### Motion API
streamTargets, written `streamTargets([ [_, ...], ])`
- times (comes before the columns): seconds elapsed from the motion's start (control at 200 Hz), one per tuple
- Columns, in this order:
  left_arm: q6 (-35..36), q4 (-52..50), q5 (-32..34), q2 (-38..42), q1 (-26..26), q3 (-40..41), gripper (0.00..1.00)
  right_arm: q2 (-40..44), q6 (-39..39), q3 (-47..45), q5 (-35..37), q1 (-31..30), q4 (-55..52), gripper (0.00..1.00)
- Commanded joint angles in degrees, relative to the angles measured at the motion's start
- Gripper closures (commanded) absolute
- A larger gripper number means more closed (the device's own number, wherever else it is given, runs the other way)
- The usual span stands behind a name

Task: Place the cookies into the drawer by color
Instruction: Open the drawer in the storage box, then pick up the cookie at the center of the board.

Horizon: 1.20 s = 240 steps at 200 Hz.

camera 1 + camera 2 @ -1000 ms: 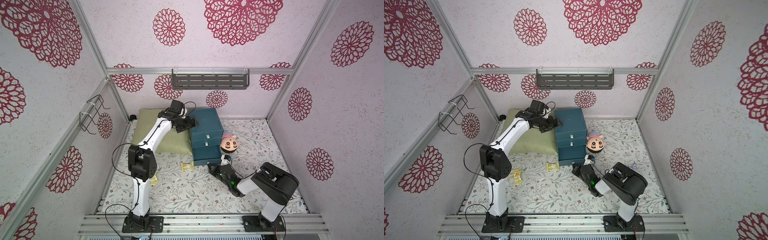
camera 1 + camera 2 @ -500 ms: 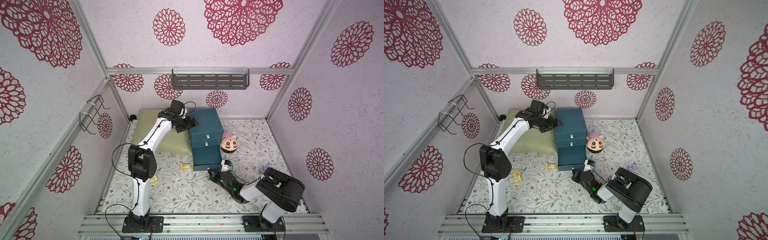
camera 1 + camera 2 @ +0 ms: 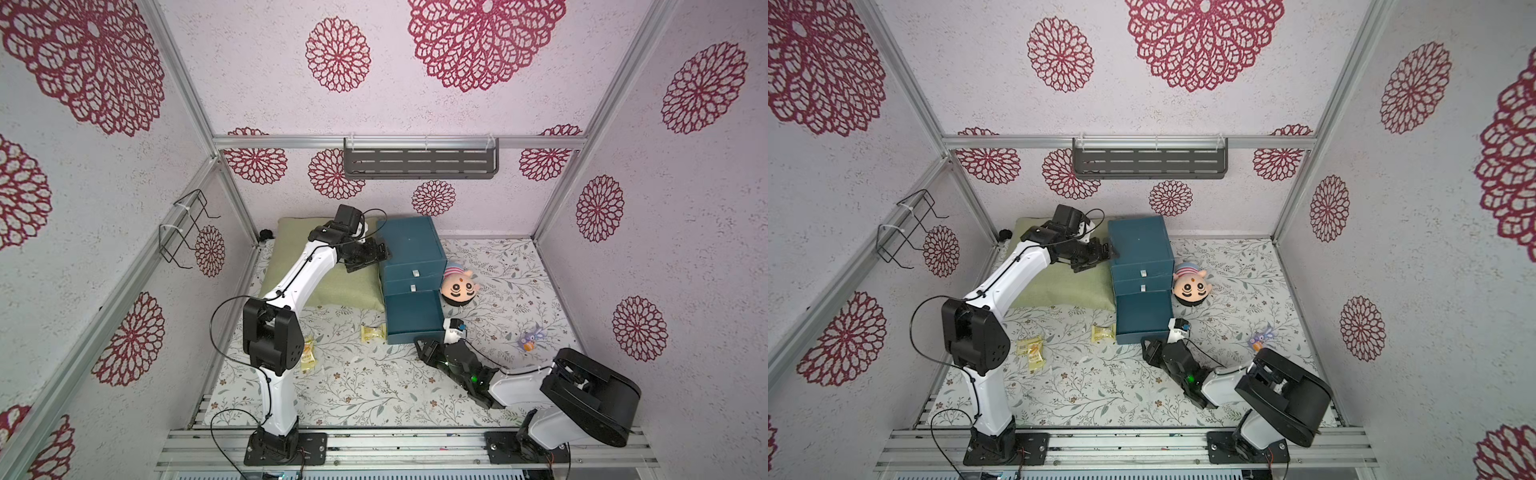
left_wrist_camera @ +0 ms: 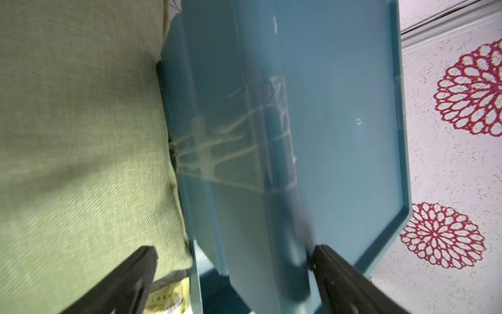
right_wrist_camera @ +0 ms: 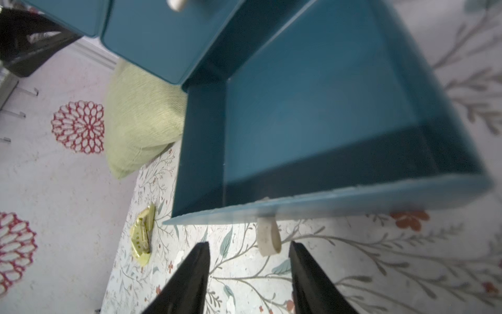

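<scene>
Chest (image 3: 409, 245) at back wall, just beside cushion (image 3: 332, 286); bottom drawer (image 5: 312, 108) out, empty. Nearest yellow cookie (image 3: 372, 333) on floor just beside drawer's side; more yellow cookies (image 3: 308, 353) near left arm's elbow. Right gripper (image 5: 249, 246) partway apart, holding nothing, tab (image 5: 268, 236) just ahead of tips. Left gripper (image 4: 233, 248) spread wide, straddling chest's top edge, clamping nothing. Best next: lift right clear of tab without nudging drawer, then pinch nearest cookie low across wrapper
</scene>
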<state>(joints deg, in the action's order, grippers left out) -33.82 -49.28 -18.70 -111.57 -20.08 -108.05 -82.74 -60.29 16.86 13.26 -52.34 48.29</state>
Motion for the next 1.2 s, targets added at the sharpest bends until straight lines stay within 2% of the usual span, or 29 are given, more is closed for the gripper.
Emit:
streamTargets([
  [0.0, 0.23, -0.46, 3.25, 6.67, -0.99, 1.85, 0.03, 5.74, 3.81, -0.31, 0.42, -0.45, -4.97, 0.3],
  [0.09, -0.68, -1.97, 4.7, 10.45, -1.47, 3.7, 0.03, 11.49, 5.88, -0.37, -0.55, -0.4, -11.03, 0.18],
  [0.19, -3.54, 2.58, 5.44, 18.14, -1.55, 13.43, 0.03, 18.65, 9.56, -0.31, -1.5, -0.31, -18.49, 0.01],
  [0.35, -8.01, 9.96, 10.44, 30.94, -1.81, 32.44, 0.03, 29.8, 15.15, 0.57, -0.66, 0.71, -32.53, 0.01],
  [0.545, -12.86, 10.66, 15.48, 41.87, -1.81, 46.14, 0.03, 41.29, 19.24, 0.08, -1.15, 4.34, -43.14, 0.01],
  [0.785, -18.28, 6.35, 23.94, 53.38, -1.85, 56.99, 0.03, 46.21, 21.68, -1.0, -1.72, 8.02, -46.84, 0.01],
  [0.926, -22.71, 1.11, 33.0, 57.57, -1.73, 60.64, 0.03, 46.33, 22.15, -0.77, -0.23, 8.56, -47.55, 0.01],
  [1.071, -28.85, -1.35, 38.33, 58.76, -1.68, 64.74, 0.03, 45.65, 22.5, -0.34, 0.01, 8.83, -47.9, 0.01],
  [1.196, -32.5, -4.72, 41.97, 56.17, -1.63, 65.68, 0.01, 45.52, 22.3, 0.0, 0.28, 8.83, -48.12, 0.01],
])
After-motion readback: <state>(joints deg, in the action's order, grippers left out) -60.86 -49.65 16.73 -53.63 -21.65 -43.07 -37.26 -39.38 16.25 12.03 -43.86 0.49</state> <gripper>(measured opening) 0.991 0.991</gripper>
